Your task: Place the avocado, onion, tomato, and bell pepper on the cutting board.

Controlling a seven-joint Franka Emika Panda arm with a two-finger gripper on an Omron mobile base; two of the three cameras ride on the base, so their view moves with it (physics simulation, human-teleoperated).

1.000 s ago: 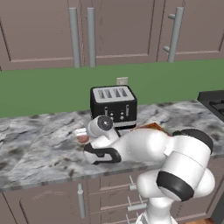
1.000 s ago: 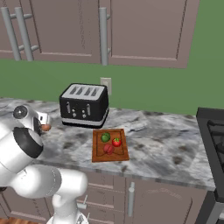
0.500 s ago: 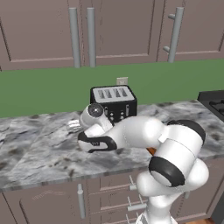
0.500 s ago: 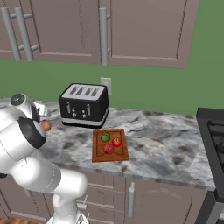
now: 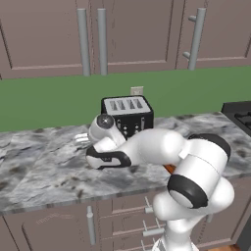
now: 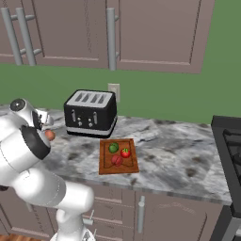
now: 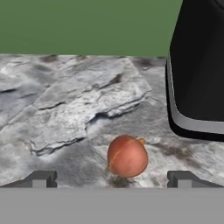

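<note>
Claw [image 7: 111, 179] spread wide, framing the small round orange-tan onion [image 7: 127, 155] on grey marble counter [image 7: 65, 109]; closing off-centre may roll it toward the black toaster [image 7: 199, 65].

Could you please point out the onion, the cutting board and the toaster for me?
onion [image 7: 127, 155]: hand view, middle of its round orange-tan body.
cutting board [image 6: 105, 165]: right base view, bare wood near its front left corner.
toaster [image 6: 89, 117]: right base view, its black front face.
</note>
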